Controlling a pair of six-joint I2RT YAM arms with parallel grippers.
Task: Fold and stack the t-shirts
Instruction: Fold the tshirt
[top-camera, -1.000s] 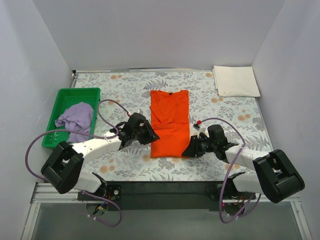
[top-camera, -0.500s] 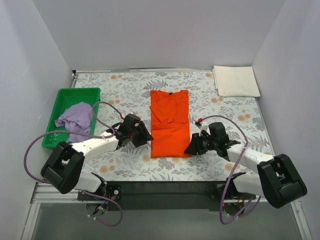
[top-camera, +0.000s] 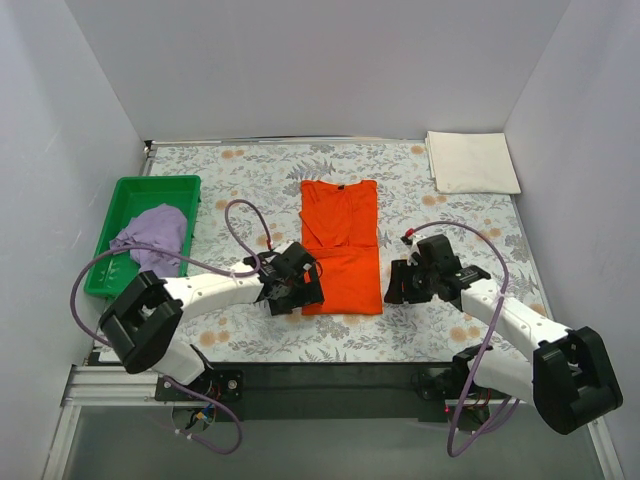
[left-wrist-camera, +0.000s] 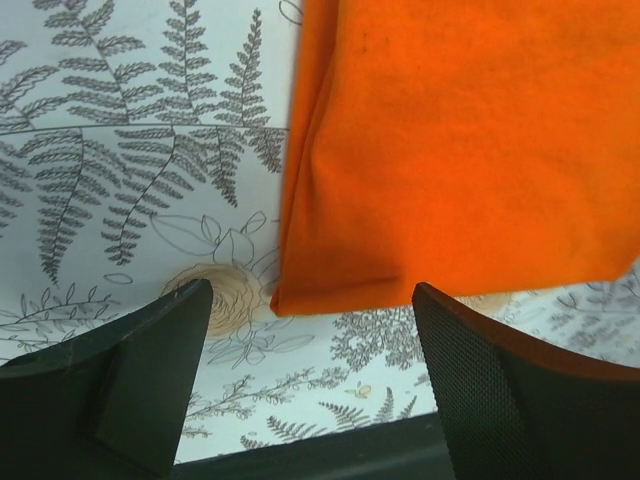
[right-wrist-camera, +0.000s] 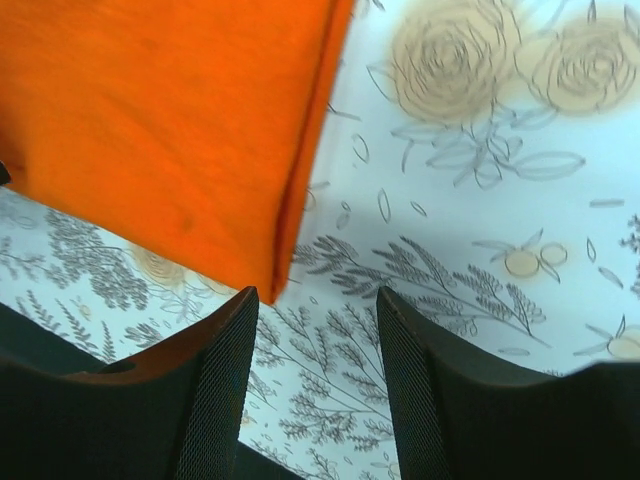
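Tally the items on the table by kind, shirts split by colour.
orange t-shirt: 1
lilac t-shirt: 1
cream-white t-shirt: 1
green tray: 1
Total: 4

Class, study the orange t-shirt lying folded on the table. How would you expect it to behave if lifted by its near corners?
Probably floppy: the orange t-shirt lies flat in thin soft layers, so its middle would likely sag. The folded layers look loose and may slip apart. It seems light; rolling or tipping looks unlikely.
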